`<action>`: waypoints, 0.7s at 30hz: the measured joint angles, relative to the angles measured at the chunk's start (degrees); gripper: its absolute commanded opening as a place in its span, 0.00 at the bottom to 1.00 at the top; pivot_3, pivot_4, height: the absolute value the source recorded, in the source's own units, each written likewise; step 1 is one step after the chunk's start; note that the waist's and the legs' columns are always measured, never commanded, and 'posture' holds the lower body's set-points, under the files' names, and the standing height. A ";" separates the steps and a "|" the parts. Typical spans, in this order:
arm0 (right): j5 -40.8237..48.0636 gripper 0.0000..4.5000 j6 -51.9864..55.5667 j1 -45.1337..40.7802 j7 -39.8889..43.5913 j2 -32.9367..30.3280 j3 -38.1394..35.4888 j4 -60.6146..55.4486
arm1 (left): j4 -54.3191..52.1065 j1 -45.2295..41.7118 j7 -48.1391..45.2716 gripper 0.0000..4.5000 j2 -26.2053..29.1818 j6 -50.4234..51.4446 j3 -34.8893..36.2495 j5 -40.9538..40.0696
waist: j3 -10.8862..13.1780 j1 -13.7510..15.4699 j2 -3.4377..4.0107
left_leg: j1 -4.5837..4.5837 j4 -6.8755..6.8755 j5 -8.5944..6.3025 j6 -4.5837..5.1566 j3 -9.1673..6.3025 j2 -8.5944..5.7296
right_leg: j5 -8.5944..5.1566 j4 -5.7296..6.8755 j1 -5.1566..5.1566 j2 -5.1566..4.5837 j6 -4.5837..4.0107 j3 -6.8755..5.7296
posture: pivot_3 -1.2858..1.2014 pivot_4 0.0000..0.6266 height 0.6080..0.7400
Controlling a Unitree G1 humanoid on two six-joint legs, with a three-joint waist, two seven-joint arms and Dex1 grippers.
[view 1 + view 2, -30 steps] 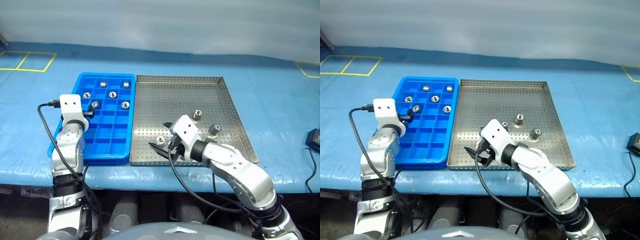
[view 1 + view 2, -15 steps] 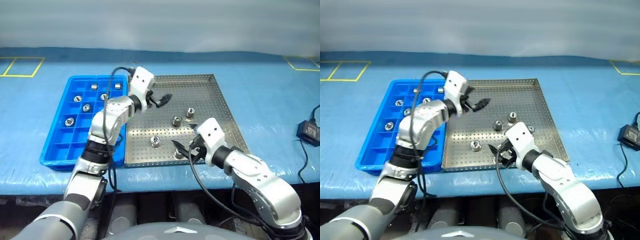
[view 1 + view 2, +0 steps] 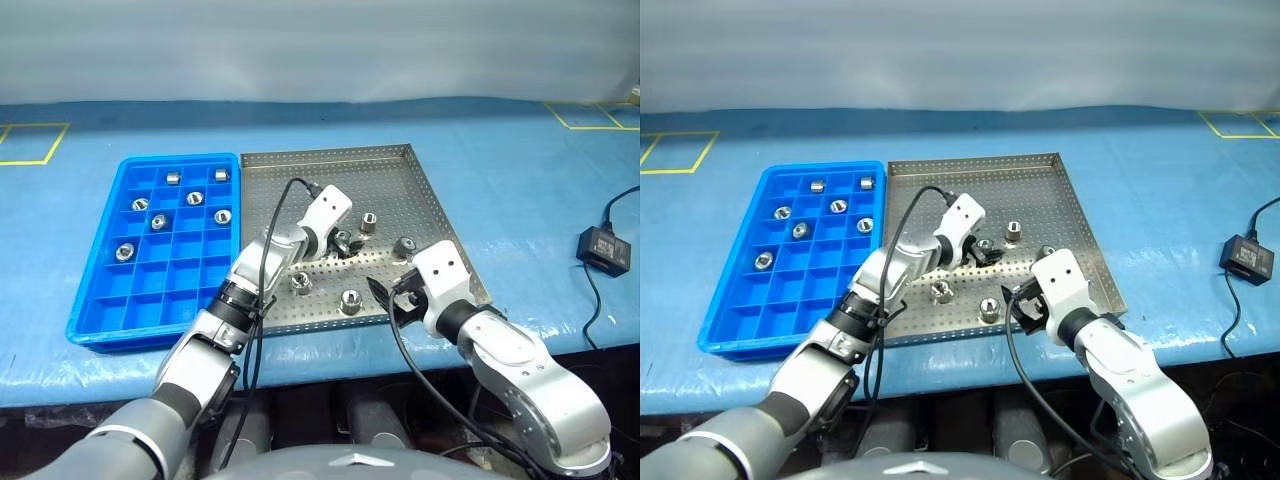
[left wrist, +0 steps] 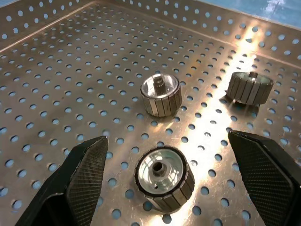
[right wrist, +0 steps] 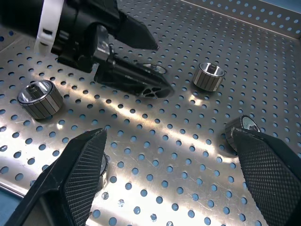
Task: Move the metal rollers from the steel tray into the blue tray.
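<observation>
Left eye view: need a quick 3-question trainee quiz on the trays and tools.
1. How many shiny silver metal rollers lie in the bright blue plastic compartment tray?
2. True or false: the left tool is shut on a roller.
3. The right tool hovers over: A) the blue tray; B) the near edge of the perforated steel tray; C) the blue table cover.

Key:
1. Seven.
2. False. It is open, straddling a roller on the steel tray.
3. B.
</observation>
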 measured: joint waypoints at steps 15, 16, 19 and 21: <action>-1.05 1.00 -0.50 -4.48 0.59 1.10 2.41 3.34 | -3.12 6.91 5.09 0.01 -1.56 -1.81 5.56 0.74 | -0.01 0.60 0.02 | -0.02 -0.01 -0.01 0.01 0.01 0.02 | 0.04 0.01 -0.03 -0.03 0.05 0.02 | 0.50 0.24 1.00; -1.12 1.00 -0.62 -4.80 0.70 1.17 2.71 3.48 | -4.56 7.67 5.69 0.01 -1.54 -1.79 6.67 0.37 | -0.01 0.70 0.02 | -0.02 -0.01 -0.01 0.01 0.01 0.02 | 0.04 0.01 -0.03 -0.03 0.06 0.01 | 0.51 0.24 1.00; -1.10 1.00 -1.29 -6.39 1.40 1.38 4.10 4.67 | -12.10 10.41 8.21 0.01 -1.72 -1.34 10.11 -0.67 | -0.01 0.92 0.01 | -0.01 -0.01 -0.01 0.01 0.01 0.03 | 0.05 0.00 -0.02 -0.03 0.08 0.02 | 0.52 0.24 1.00; -1.08 1.00 -1.39 -7.19 2.03 1.38 4.85 5.21 | -16.80 11.50 9.29 0.01 -1.65 -0.24 11.46 -1.49 | -0.01 1.52 0.02 | -0.01 -0.01 -0.01 0.01 0.00 0.02 | 0.05 0.00 -0.01 -0.04 0.08 0.00 | 0.53 0.24 1.00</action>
